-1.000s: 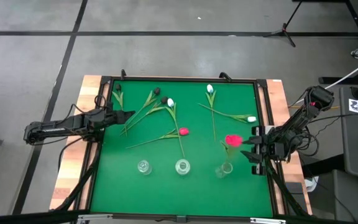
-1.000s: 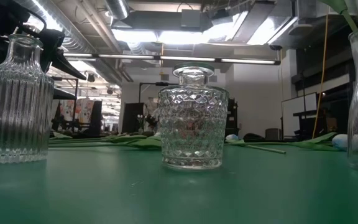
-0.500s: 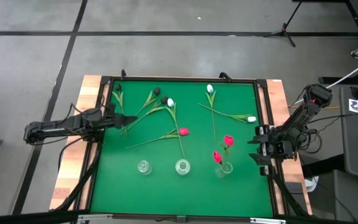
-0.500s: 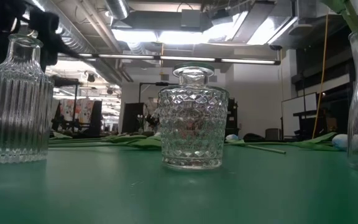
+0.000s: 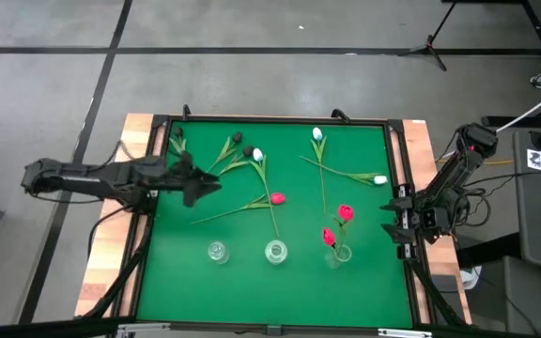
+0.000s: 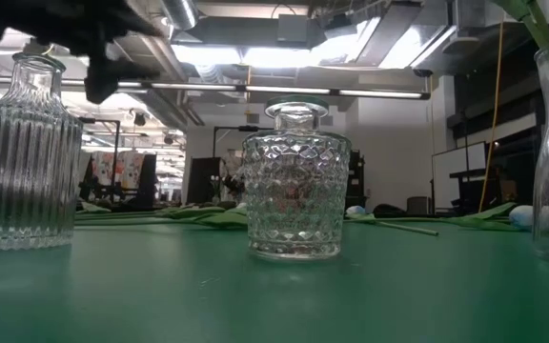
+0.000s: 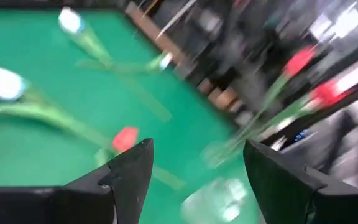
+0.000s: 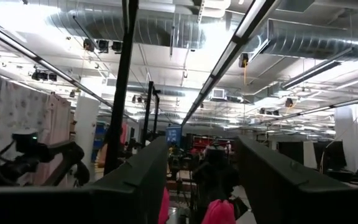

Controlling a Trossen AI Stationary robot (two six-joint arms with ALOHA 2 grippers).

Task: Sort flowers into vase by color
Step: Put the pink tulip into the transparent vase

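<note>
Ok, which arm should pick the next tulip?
Left: its gripper is open above the tulips lying at the mat's far left. The right gripper sits off the mat's right edge.

Three glass vases [image 5: 275,251] stood in a row near the green table's [image 5: 177,272] front edge, gaps between them. Loose flowers [image 5: 252,178] cluttered the rear half. The front corners and front-left area lay bare.
</note>
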